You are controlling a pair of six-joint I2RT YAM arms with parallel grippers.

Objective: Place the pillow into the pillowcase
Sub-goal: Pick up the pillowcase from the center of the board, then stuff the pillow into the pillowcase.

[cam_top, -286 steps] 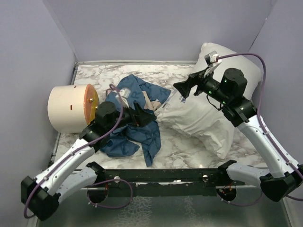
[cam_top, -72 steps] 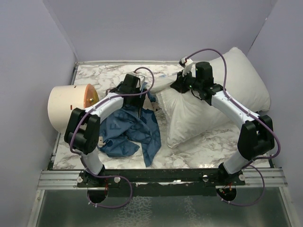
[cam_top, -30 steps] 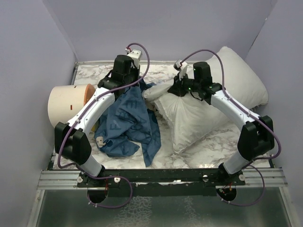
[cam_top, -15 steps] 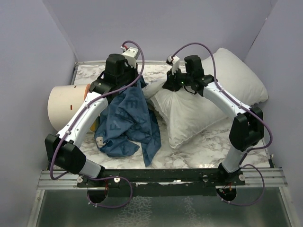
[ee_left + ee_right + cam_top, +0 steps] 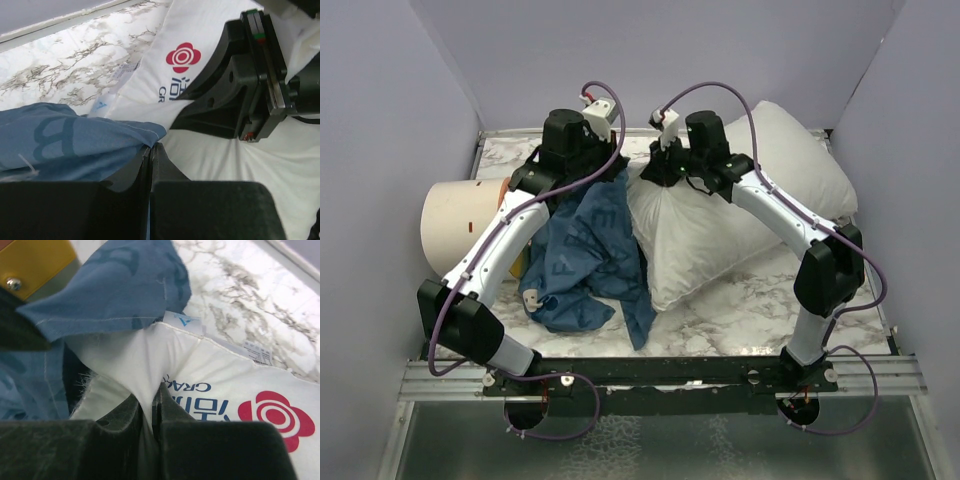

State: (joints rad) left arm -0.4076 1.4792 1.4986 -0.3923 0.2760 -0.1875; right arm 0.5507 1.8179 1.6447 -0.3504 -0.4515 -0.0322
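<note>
1. Currently, the pillow [image 5: 740, 205] is seen on the marble table [image 5: 760, 300], its long axis running from the far right toward the centre, with its logo end lifted at the centre.
2. The pillowcase [image 5: 585, 250] is hung from the left gripper [image 5: 150, 150] and draped down just left of the pillow. Its blue hem is laid over the pillow's corner, touching it.
3. The left gripper's jaws are pressed fully together on that hem.
4. The right gripper [image 5: 152, 405] is all but closed, with a fold of white pillow fabric pinched beside the red logo [image 5: 270, 412].
5. The pinched corner lies just right of the held hem, so a leftward push along the pillow's length is judged to be called for. Whether the pillowcase mouth gapes cannot be told.
</note>
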